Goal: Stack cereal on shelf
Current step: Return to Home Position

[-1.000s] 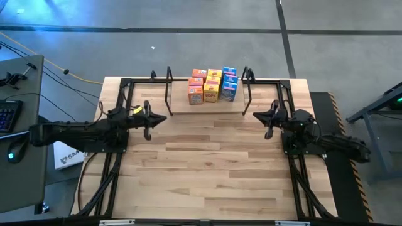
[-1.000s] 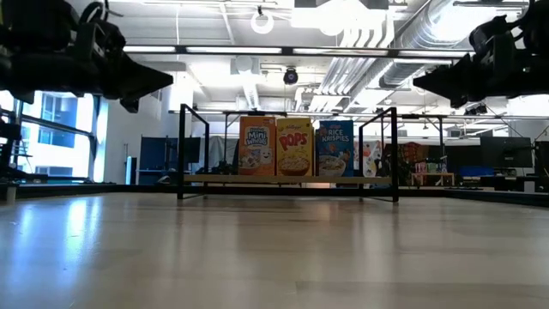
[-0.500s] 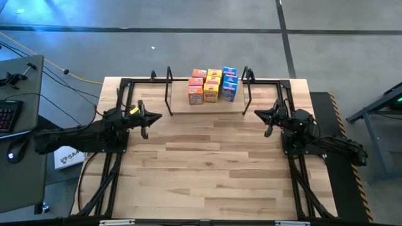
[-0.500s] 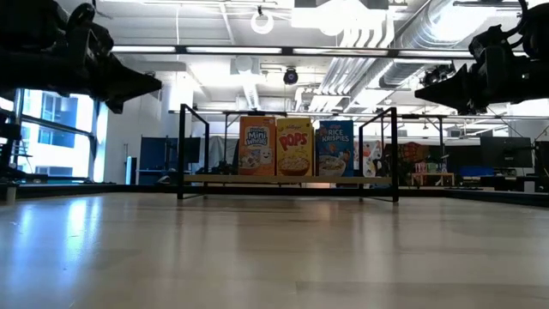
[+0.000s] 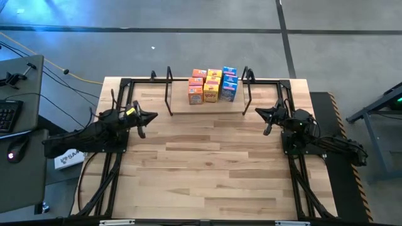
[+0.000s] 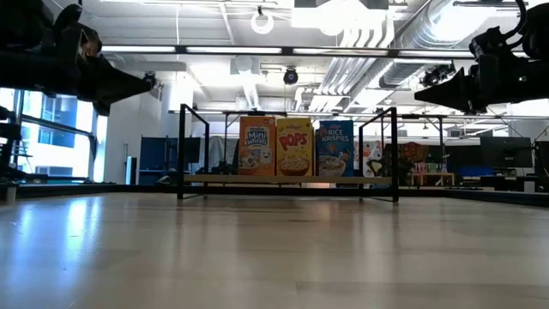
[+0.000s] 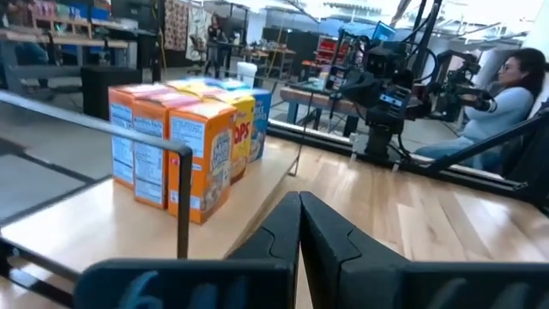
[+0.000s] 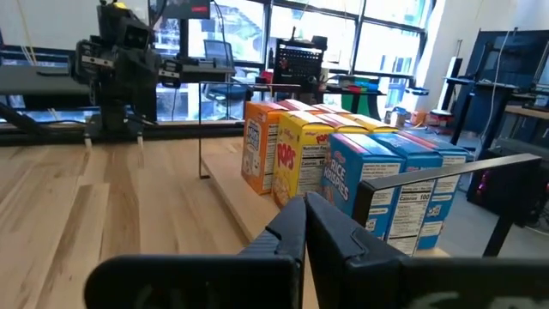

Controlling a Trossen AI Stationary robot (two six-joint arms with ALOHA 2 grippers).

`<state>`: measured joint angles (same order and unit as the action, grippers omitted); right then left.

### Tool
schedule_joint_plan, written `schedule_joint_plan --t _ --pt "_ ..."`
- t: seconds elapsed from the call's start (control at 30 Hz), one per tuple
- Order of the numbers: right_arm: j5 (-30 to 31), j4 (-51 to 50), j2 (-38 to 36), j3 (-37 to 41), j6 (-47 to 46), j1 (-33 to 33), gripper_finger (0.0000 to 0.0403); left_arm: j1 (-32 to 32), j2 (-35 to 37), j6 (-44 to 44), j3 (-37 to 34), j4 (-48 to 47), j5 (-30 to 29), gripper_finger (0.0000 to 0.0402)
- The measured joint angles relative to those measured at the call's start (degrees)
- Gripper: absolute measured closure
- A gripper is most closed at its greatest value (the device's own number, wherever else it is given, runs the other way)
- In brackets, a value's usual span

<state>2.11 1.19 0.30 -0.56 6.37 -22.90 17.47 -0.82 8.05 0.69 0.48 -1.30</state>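
Cereal (image 5: 212,88) stands on shelf (image 5: 207,108), well apart from left and right jaws; both closed, empty.

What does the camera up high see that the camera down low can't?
Only the high view shows the cereal standing in rows, one box behind another, and a keyboard far off to the left. Only the low view clearly shows the pictures on the front boxes and the ceiling pipes. Both show the shelf, with the left gripper and right gripper off to its sides, holding nothing.
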Motion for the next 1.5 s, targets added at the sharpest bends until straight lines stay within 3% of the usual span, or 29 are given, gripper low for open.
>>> schedule_joint_plan --t 0.33,1.5 --pt "0.0 0.0 0.0 0.0 -0.3 0.0 0.0403 0.0 -3.0 1.3 0.0 0.1 0.2 0.0401" --pt "0.0 -0.1 0.0 0.0 -0.3 0.0 0.0402 0.0 -3.1 1.3 0.0 0.1 0.2 0.0401"
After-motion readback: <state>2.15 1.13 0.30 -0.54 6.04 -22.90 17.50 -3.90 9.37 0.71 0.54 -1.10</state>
